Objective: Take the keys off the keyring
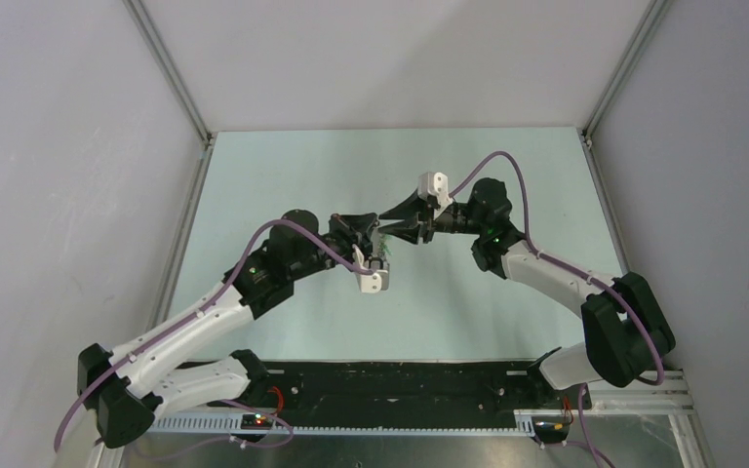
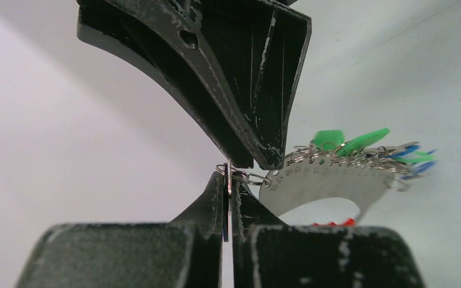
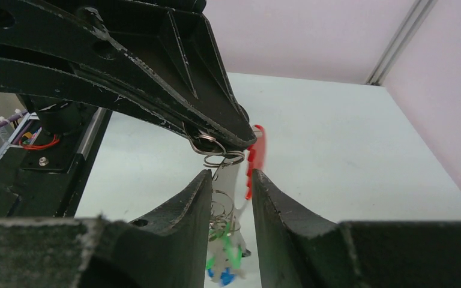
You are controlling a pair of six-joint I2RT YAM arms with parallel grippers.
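Both grippers meet in mid-air above the table. My left gripper (image 2: 229, 180) (image 1: 379, 245) is shut on one thin key (image 2: 226, 207), held edge-on, with its small split ring (image 2: 243, 176) at the fingertips. That ring links to a curved, numbered silver plate (image 2: 318, 183) carrying the other keys (image 2: 360, 147) with green and blue tags; they also show in the right wrist view (image 3: 225, 264). The red keyring (image 3: 255, 150) shows as a sliver under the plate (image 2: 336, 222). My right gripper (image 3: 231, 177) (image 1: 393, 234) is empty, with plate and red loop beyond its narrowly parted fingers.
The pale green table (image 1: 351, 175) is walled in by white panels with metal corner posts (image 1: 171, 68). A black rail (image 1: 400, 385) with the arm bases runs along the near edge. Purple cables loop over both arms.
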